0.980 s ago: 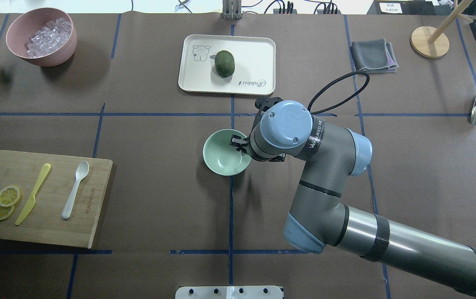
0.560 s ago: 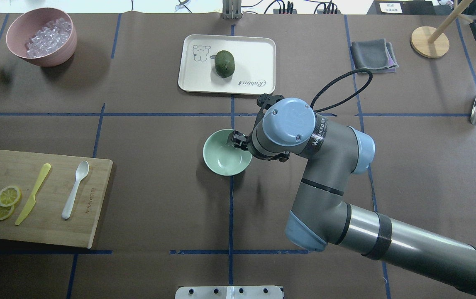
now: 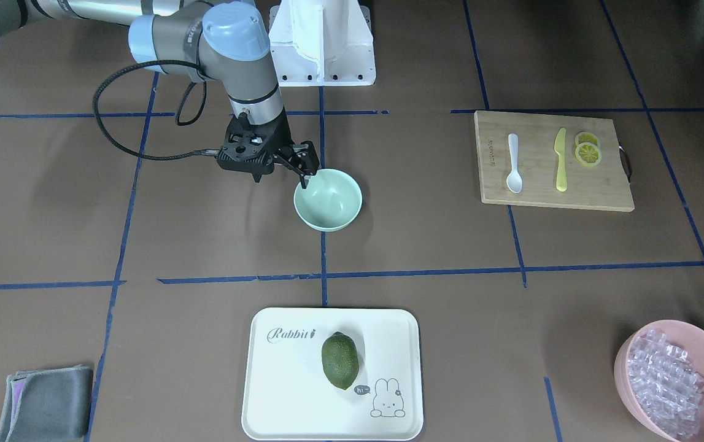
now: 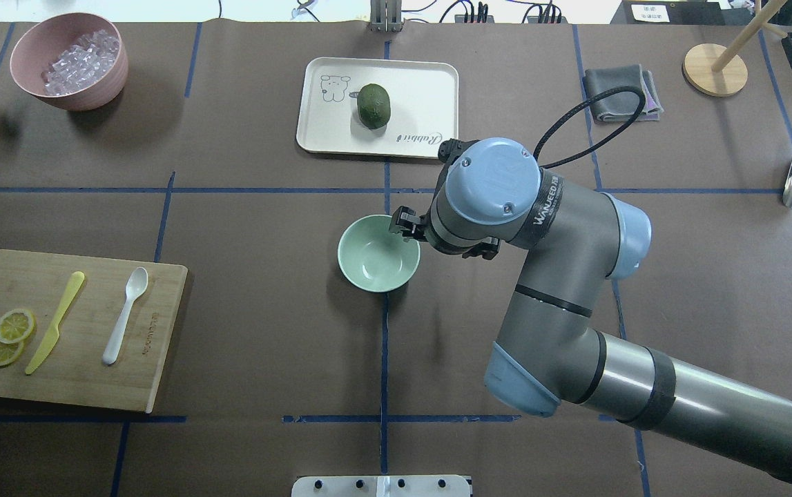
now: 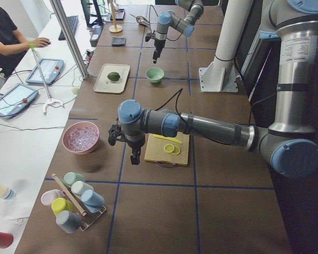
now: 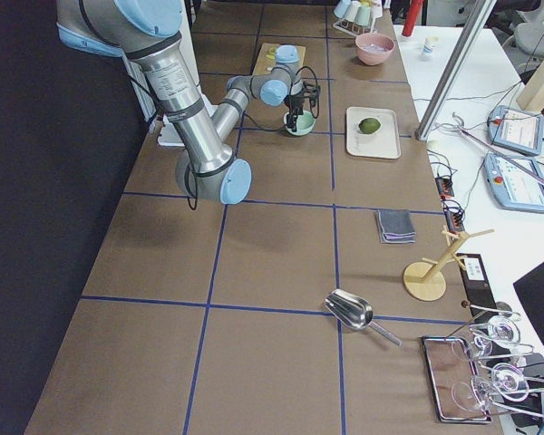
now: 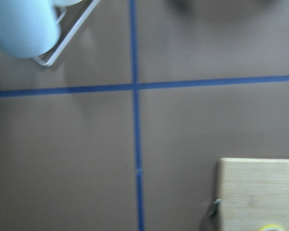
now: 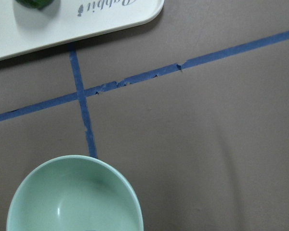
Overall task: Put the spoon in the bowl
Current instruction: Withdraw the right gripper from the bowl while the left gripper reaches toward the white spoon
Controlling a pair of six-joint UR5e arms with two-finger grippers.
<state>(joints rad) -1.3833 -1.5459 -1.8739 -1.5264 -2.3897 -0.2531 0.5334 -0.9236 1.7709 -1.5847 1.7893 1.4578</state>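
the spoon (image 4: 125, 314) lies flat on the cutting board (image 4: 161, 310), well apart from the bowl (image 4: 376, 254). we judge it light, stiff and slick, best pinched across mid-handle. the right gripper (image 4: 401, 224) hovers at the bowl's rim, holding nothing. it stands wide open; how wide the left gripper (image 5: 133, 160) stands, we cannot tell.

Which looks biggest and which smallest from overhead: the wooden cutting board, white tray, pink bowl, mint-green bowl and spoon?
1. cutting board
2. white tray
3. pink bowl
4. mint-green bowl
5. spoon, which is long but thin and covers the least area
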